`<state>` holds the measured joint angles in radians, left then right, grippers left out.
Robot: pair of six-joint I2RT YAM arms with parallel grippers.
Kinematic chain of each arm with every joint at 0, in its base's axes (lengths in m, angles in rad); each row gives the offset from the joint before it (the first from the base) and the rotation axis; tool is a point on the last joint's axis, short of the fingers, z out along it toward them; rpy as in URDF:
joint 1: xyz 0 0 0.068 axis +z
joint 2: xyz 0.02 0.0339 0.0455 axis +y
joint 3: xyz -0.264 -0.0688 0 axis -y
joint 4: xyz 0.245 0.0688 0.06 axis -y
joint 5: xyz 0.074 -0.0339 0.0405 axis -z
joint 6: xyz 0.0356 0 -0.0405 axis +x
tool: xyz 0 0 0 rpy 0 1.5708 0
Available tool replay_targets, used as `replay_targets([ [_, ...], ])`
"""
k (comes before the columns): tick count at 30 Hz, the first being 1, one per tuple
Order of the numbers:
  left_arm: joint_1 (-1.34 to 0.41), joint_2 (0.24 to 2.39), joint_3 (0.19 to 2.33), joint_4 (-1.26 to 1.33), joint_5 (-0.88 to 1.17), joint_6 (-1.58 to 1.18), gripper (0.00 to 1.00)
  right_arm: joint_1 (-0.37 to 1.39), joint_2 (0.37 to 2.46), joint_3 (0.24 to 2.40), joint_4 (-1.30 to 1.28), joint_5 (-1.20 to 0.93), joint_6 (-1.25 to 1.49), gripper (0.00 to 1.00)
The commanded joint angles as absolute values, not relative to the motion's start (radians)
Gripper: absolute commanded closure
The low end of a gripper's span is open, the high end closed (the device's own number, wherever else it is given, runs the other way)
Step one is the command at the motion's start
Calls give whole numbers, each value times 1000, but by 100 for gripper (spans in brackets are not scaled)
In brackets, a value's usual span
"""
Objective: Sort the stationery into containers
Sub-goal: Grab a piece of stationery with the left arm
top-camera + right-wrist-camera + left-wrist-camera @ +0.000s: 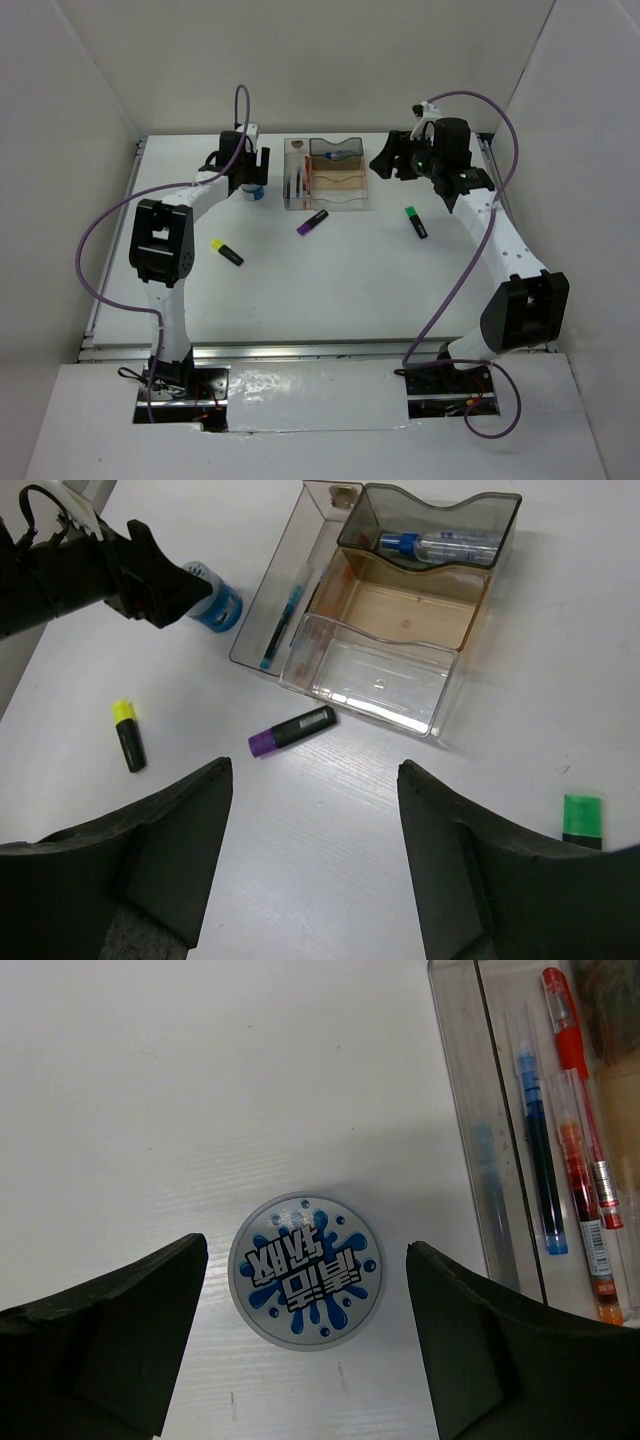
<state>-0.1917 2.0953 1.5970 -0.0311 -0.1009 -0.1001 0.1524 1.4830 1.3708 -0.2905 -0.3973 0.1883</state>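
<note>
Nearest the arm bases, the yellow highlighter point(227, 252) lies flat on the table point(330, 290), well to the near-left of the organiser point(325, 175). The purple highlighter point(312, 222) lies just in front of the organiser's near wall, at a slant and not touching it. The green highlighter point(416, 221) lies to the organiser's near-right, apart from it, cap pointing away.

The organiser is smoky-brown and sits at the far middle of the table. Its long narrow strip on the left side holds pens: a blue pen point(538, 1150) and a red pen point(583, 1100) lying lengthwise, and an orange-bodied one point(583, 1220) beside them. The tall back compartment holds the bottle point(445, 546) lying on its side, blue cap to the left.

The tub point(306, 1271) stands upright on the table just left of the organiser, blue splash label up, not touching the wall.

The left gripper point(306, 1260) hangs over the tub with jaws spread wide. One finger point(130, 1320) is on each side of the tub, with clear gaps in the wrist view, and it is gripping nothing.

The right gripper point(315, 775) is up in the air to the right of the organiser, tilted toward it. Its jaws are wide apart and nothing is between them.
</note>
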Motion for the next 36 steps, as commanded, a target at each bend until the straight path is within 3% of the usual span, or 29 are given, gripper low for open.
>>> replay_targets([
  [1,-195,2111,1606,-32,-100,-86,7,147,1465,1367,-245,-403,179,26],
  [8,-199,2105,1578,-34,-97,-89,7,149,1471,1367,-244,-408,179,23],
  [25,-203,2131,1600,-72,-83,-95,18,147,1471,1356,-235,-408,183,22],
  [28,-204,2129,1595,-61,-83,-91,23,146,1470,1353,-233,-408,179,22],
  [36,-215,2074,1589,-60,-60,-81,52,143,1471,1351,-232,-416,183,22],
])
